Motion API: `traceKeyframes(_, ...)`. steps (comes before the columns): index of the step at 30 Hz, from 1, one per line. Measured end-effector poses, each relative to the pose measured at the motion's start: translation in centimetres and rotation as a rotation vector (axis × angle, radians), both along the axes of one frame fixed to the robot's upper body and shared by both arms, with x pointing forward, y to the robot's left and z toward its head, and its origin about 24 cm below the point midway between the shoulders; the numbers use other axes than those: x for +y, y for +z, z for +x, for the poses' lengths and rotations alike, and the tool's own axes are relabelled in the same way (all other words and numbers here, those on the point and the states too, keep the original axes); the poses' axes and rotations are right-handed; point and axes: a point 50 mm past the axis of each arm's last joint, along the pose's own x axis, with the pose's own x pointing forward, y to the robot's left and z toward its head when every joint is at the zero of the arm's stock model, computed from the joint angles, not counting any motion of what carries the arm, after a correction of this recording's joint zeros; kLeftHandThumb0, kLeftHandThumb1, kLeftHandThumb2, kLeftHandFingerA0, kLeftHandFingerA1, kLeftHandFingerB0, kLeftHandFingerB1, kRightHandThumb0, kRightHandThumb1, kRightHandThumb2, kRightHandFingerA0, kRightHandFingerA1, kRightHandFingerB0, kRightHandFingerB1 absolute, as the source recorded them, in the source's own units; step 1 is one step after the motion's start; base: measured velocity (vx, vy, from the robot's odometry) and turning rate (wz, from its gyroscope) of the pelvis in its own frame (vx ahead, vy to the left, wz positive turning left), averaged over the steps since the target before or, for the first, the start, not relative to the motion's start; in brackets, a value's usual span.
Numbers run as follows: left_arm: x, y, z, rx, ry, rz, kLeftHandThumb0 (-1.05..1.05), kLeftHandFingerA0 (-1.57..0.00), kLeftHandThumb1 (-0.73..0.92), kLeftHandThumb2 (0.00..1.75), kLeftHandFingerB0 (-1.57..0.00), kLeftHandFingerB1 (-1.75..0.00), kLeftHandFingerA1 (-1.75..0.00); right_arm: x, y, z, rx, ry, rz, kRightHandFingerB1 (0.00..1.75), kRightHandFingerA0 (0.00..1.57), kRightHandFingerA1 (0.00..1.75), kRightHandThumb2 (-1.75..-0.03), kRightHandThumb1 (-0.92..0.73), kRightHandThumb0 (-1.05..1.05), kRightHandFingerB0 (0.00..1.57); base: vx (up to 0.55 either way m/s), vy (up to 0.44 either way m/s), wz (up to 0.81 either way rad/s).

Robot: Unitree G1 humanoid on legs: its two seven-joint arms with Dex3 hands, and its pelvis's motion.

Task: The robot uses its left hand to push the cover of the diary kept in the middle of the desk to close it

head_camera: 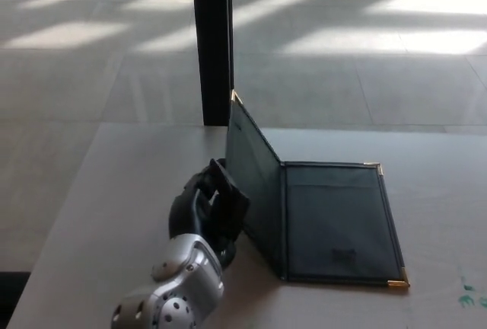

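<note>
A dark diary with gold corners lies on the pale desk (114, 184). Its right half (338, 222) rests flat, while its left cover (255, 180) stands almost upright, tilted slightly left. My left hand (209, 207) presses against the outer face of that raised cover from the left, fingers apart and holding nothing. Its silver forearm (179, 291) comes in from the bottom of the head view. My right hand does not show.
A black vertical post (213, 39) stands just behind the desk's far edge, near the cover's top corner. Green marks (468, 295) are on the desk at the lower right. Sunlit floor lies beyond.
</note>
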Motion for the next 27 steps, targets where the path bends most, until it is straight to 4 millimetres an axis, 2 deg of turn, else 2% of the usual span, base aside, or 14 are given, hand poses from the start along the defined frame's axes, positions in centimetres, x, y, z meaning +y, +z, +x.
traceKeyframes(4, -3.5, 1.0, -0.5, -0.055, -0.141, 0.069, -0.92, 0.0, 0.82, 1.31, 0.0, -0.32, -0.39, 0.1, 0.0, 0.2, -0.001, 0.008, 0.001, 0.53, 0.92, 0.75, -0.66, -0.91, -1.0, 0.71, 0.01, -0.002, -0.04)
traceKeyframes(5, -4.3, 1.2, -0.7, -0.072, -0.174, 0.095, -0.92, 0.0, 0.81, 1.3, 0.0, -0.34, -0.39, 0.1, 0.0, 0.2, 0.0, 0.009, 0.002, 0.6, 0.91, 0.78, -1.19, -0.66, -0.92, 0.66, 0.0, 0.0, 0.0)
traceKeyframes(6, -4.7, 1.3, -0.8, -0.082, -0.192, 0.114, -0.92, 0.0, 0.81, 1.3, 0.0, -0.34, -0.39, 0.1, 0.0, 0.2, 0.0, 0.009, 0.002, 0.6, 0.91, 0.78, -1.19, -0.66, -0.92, 0.66, 0.0, 0.0, 0.0)
traceKeyframes(14, -8.0, 0.9, -2.0, -0.156, -0.336, 0.334, -1.04, 0.0, 0.92, 1.37, 0.0, -0.3, -0.35, 0.4, -0.1, 0.7, -0.002, 0.025, 0.004, 0.51, 0.99, 0.72, -0.68, -0.91, -0.98, 0.66, 0.0, 0.0, 0.0)
traceKeyframes(15, -8.3, 0.8, -2.2, -0.166, -0.35, 0.364, -1.05, 0.0, 0.89, 1.35, 0.0, -0.29, -0.36, 0.4, -0.1, 0.8, -0.001, 0.027, 0.004, 0.59, 0.98, 0.77, -1.11, -0.68, -0.96, 0.63, 0.0, 0.0, 0.0)
traceKeyframes(17, -8.8, 0.6, -2.4, -0.191, -0.379, 0.439, -1.05, 0.0, 0.89, 1.33, 0.0, -0.31, -0.38, 0.5, -0.1, 0.8, 0.0, 0.03, 0.004, 0.52, 0.92, 0.74, -0.68, -0.9, -0.99, 0.66, 0.0, 0.0, 0.0)
traceKeyframes(18, -9.0, 0.6, -2.4, -0.198, -0.385, 0.457, -1.04, 0.0, 0.87, 1.32, 0.0, -0.31, -0.38, 0.5, -0.1, 0.8, 0.0, 0.031, 0.004, 0.6, 0.88, 0.77, -1.18, -0.69, -0.96, 0.62, 0.0, 0.0, 0.0)
traceKeyframes(20, -9.4, 0.5, -2.5, -0.227, -0.409, 0.52, -1.04, 0.0, 0.87, 1.32, 0.0, -0.31, -0.38, 0.5, -0.1, 0.9, 0.001, 0.032, 0.005, 0.6, 0.88, 0.77, -1.18, -0.69, -0.96, 0.62, 0.0, 0.0, 0.0)
traceKeyframes(21, -9.6, 0.5, -2.6, -0.24, -0.419, 0.547, -1.04, 0.0, 0.83, 1.27, 0.0, -0.32, -0.39, 0.5, -0.1, 0.9, 0.0, 0.033, 0.005, 0.51, 0.92, 0.7, -0.67, -0.91, -1.01, 0.7, 0.0, 0.0, 0.0)
traceKeyframes(23, -9.9, 0.6, -2.6, -0.274, -0.44, 0.612, -0.97, -0.02, 0.79, 1.25, -0.02, -0.37, -0.47, 0.6, -0.1, 1.1, -0.002, 0.037, 0.005, 0.56, 0.94, 0.76, -0.96, -0.69, -1.05, 0.7, 0.0, 0.0, 0.0)
traceKeyframes(24, -10.1, 0.5, -2.6, -0.298, -0.455, 0.663, -1.02, -0.03, 0.81, 1.26, -0.03, -0.39, -0.5, 0.7, -0.1, 1.2, -0.003, 0.041, 0.006, 0.51, 0.93, 0.72, -0.67, -0.91, -1.01, 0.71, 0.0, 0.0, 0.0)
traceKeyframes(25, -10.3, 0.5, -2.6, -0.312, -0.466, 0.695, -1.01, -0.03, 0.82, 1.26, -0.06, -0.41, -0.52, 0.7, -0.1, 1.3, -0.004, 0.043, 0.006, 0.59, 0.9, 0.76, -1.17, -0.66, -0.95, 0.65, 0.0, 0.0, 0.0)
traceKeyframes(26, -10.4, 0.3, -2.7, -0.323, -0.475, 0.725, -0.98, -0.01, 0.82, 1.26, -0.07, -0.4, -0.48, 0.7, -0.1, 1.3, -0.004, 0.045, 0.006, 0.51, 0.92, 0.73, -0.67, -0.91, -1.02, 0.69, 0.0, 0.0, 0.0)
traceKeyframes(27, -10.5, 0.2, -2.7, -0.335, -0.486, 0.759, -0.98, -0.01, 0.82, 1.26, -0.07, -0.4, -0.48, 0.8, -0.1, 1.4, -0.005, 0.047, 0.006, 0.51, 0.92, 0.73, -0.67, -0.91, -1.02, 0.69, 0.0, 0.0, 0.0)
